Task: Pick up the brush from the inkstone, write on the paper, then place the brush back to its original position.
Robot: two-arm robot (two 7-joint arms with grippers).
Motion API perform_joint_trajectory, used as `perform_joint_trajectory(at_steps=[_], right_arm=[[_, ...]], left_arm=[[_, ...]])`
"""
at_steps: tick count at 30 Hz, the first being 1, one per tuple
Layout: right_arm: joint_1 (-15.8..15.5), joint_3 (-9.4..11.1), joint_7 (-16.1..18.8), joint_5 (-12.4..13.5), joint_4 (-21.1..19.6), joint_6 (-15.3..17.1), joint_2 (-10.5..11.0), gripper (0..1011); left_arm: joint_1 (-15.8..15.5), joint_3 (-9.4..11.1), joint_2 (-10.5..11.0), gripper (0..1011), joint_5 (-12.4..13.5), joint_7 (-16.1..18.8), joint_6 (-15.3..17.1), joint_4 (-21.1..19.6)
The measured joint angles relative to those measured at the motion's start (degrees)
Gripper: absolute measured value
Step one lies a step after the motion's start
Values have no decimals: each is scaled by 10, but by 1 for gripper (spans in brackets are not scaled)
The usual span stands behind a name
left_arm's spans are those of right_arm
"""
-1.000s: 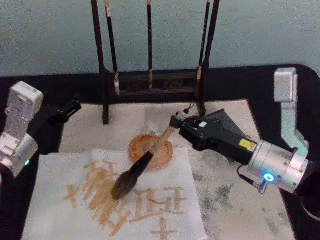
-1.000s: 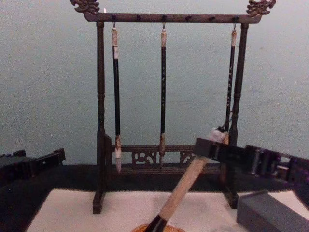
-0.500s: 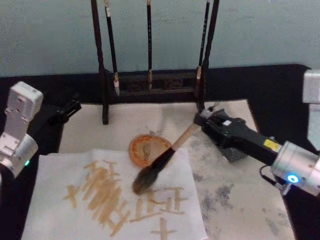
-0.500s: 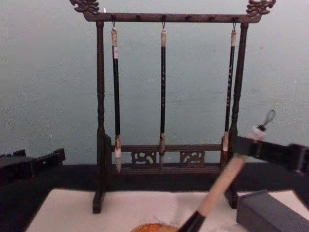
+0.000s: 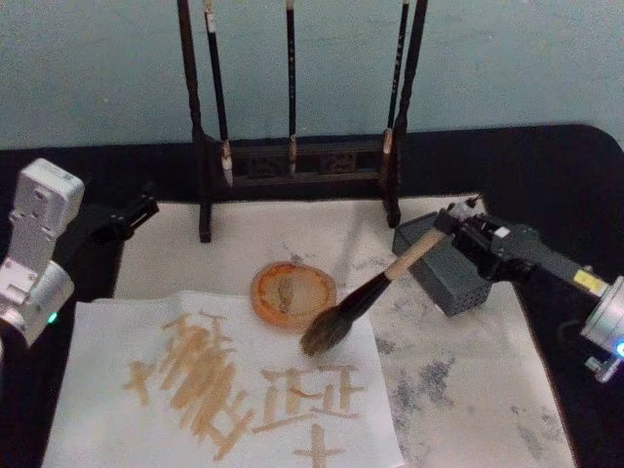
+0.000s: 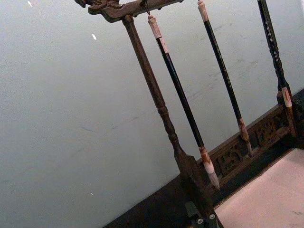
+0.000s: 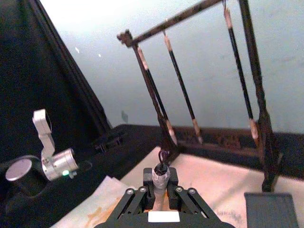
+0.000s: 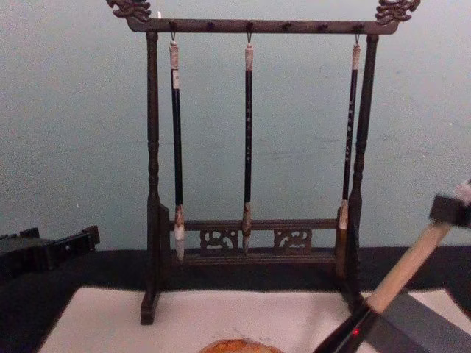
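Clamped narrow on the very top of the brush (image 5: pixel 378 285): the right gripper (image 5: pixel 451 224). Long axis slanting from the grip down and to the left, bristles at the low end, over the far right corner of the paper (image 5: pixel 107 429); touching it or lifted, hard to say. Directly below the hand, a grey block (image 5: pixel 453 288); farther left, just past the bristles, an orange dish (image 5: pixel 265 297) (inkstone either of the two, unclear). Probably a short lay-down either way, right arm by far the nearer. Well off to the left, parked, the left gripper (image 5: pixel 136 208). Tan strokes (image 5: pixel 210 375) on the paper, like characters, not readable with confidence; yellow label (image 5: pixel 586 281) on the right arm, too small to read.
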Motion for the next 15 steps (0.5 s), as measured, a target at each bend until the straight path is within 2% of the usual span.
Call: perform_joint_trajectory(at_steps=[3, 8, 13, 15], right_arm=[[-6, 10, 3, 4, -11, -6, 3, 176], [-7, 13, 10, 5, -26, -8, 3, 176], [-3, 8, 17, 6, -37, -9, -1, 176], [2, 0, 21, 6, -40, -9, -6, 176]], left_arm=[[0, 0, 0, 1002, 0, 0, 0, 0], [0, 0, 0, 1002, 0, 0, 0, 0], [0, 0, 0, 1002, 0, 0, 0, 0], [0, 0, 0, 1002, 0, 0, 0, 0]])
